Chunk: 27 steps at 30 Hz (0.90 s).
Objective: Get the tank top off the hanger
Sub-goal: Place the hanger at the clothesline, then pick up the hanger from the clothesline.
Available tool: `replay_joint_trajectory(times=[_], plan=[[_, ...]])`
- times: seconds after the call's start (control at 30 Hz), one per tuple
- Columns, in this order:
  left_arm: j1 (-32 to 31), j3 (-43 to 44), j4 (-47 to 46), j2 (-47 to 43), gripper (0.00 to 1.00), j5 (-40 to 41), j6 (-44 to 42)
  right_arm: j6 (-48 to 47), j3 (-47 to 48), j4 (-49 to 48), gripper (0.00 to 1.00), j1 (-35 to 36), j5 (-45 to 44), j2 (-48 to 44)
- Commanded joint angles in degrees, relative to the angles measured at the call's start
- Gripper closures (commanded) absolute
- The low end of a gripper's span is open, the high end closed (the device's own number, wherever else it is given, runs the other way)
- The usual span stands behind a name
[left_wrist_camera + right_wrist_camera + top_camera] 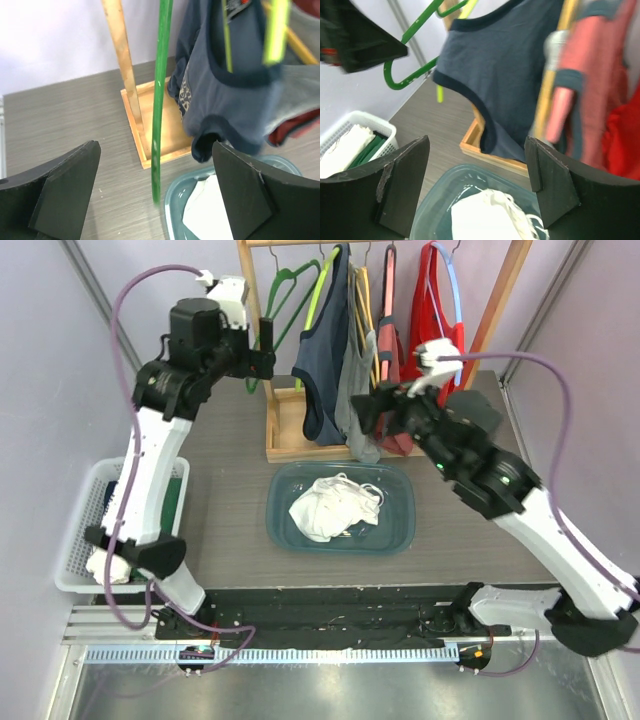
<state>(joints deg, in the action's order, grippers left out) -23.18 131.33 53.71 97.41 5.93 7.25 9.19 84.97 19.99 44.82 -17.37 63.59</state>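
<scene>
Right by the navy tank top (322,350), left pincer (155,165) and right pincer (477,150) both gape, released; I'd pinch a strap, not the hem.

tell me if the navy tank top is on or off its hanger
On: the navy tank top hangs from the lime hanger beside the wooden rack post, with the hanger's arms running through its neck opening.

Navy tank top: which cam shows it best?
Right wrist: the navy tank top sits central and large, with neckline and armhole trim clear. Top external shows it small on the rack, squeezed among other garments. Left wrist catches it close but blurred, with its top cropped.
</scene>
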Motion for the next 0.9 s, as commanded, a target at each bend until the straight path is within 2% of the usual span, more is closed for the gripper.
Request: replay_joint_trajectory(times=[0.0, 0.17, 0.2, 0.3, 0.43, 0.7, 0.87], plan=[[0.06, -4.83, -3.53, -9.93, 0.0, -1.54, -1.53, -2.24, 8.52, -8.12, 0.13, 3.42, -0.73, 6.26], [0.06, -10.03, -3.0, -15.57, 0.0, -2.16, -4.08, -11.54, 21.62, -7.51, 0.12, 11.51, -13.11, 20.65], [0.06, -11.78, -3.09, -16.28, 0.0, -1.55, -4.78, -12.0, 26.51, -7.07, 0.12, 12.48, -18.18, 22.61], [0.06, -14.68, -3.61, -19.0, 0.0, -0.23, -5.66, -12.88, 35.14, -4.79, 0.11, 12.57, -26.28, 30.52], [0.06, -17.42, -3.97, -21.55, 0.0, -0.22, -6.19, -14.46, 39.92, -5.66, 0.11, 12.57, -32.53, 36.15], [0.06, -17.69, -3.7, -22.7, 0.0, -0.84, -6.1, -15.43, 43.79, -5.31, 0.11, 12.4, -34.58, 41.87], [0.15, -17.95, -3.97, -22.87, 0.0, -0.92, -6.02, -10.01, 39.93, -2.68, 0.11, 9.07, -31.52, 38.72]])
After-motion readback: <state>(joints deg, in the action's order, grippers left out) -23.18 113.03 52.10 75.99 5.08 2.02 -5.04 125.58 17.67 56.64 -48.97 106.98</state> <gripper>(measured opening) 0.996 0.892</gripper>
